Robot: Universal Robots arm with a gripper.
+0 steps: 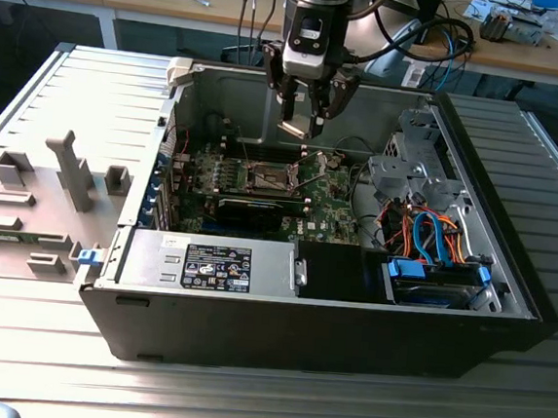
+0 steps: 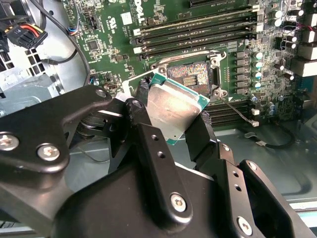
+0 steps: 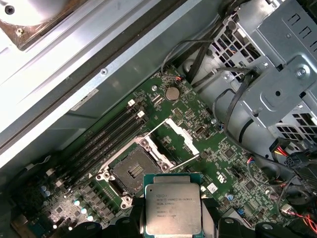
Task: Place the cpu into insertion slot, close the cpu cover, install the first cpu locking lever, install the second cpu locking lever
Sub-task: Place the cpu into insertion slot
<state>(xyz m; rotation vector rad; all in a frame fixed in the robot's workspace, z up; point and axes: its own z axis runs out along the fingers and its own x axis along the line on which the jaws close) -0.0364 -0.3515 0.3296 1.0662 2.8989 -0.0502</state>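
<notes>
Clamping the cpu (image 2: 173,106) edge to edge in my gripper (image 1: 307,116), I hang above the board (image 1: 331,192) — the cpu tilted, touching nothing below. In the exterior view the open slot (image 1: 267,177) lies at seven o'clock from it, cover (image 3: 181,136) raised.

My claw (image 2: 167,124) grips the cpu (image 2: 173,104) by its edges, tilted, silver top showing; the bare insertion slot (image 2: 190,74) lies just beyond at one o'clock, apart from it
</notes>
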